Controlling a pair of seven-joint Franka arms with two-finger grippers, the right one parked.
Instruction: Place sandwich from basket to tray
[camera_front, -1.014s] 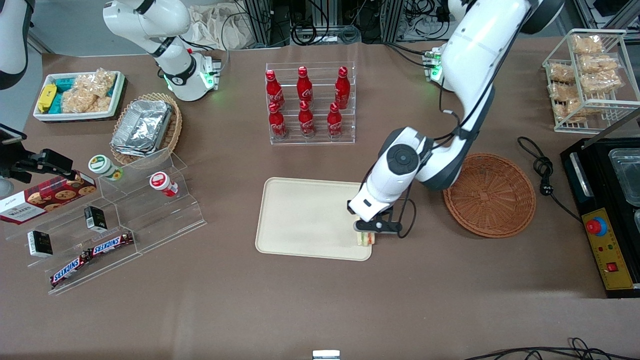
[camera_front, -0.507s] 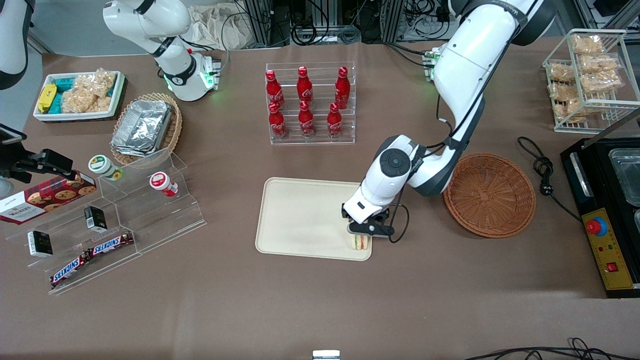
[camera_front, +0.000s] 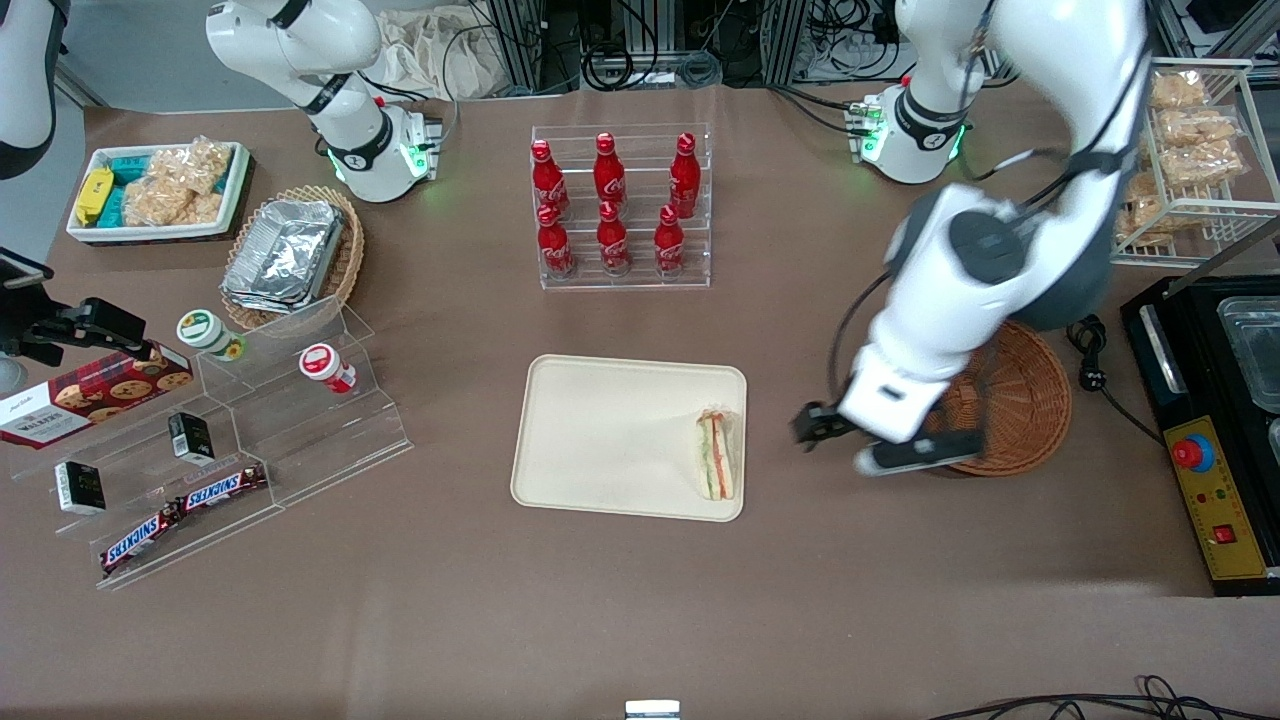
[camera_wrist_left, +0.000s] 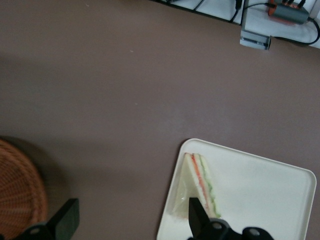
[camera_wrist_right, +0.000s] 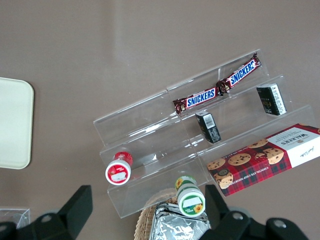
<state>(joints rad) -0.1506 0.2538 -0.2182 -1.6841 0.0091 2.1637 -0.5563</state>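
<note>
**Sandwich on the tray, jaws let go**

The sandwich (camera_front: 716, 456) lies on the cream tray (camera_front: 600, 440), at the edge nearest the jaws. The gripper (camera_front: 868, 445) hovers between tray and wicker basket (camera_front: 1020, 400), jaws wide and empty. The placement looks complete.

sandwich (camera_front: 716, 456) on tray (camera_front: 600, 440) | gripper (camera_front: 868, 447) between tray, basket (camera_front: 1010, 400)

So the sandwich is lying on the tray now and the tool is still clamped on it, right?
Not quite. The sandwich does lie on the tray, but the tool is open and apart from it, above the table beside the basket. The front view shows this.
</note>
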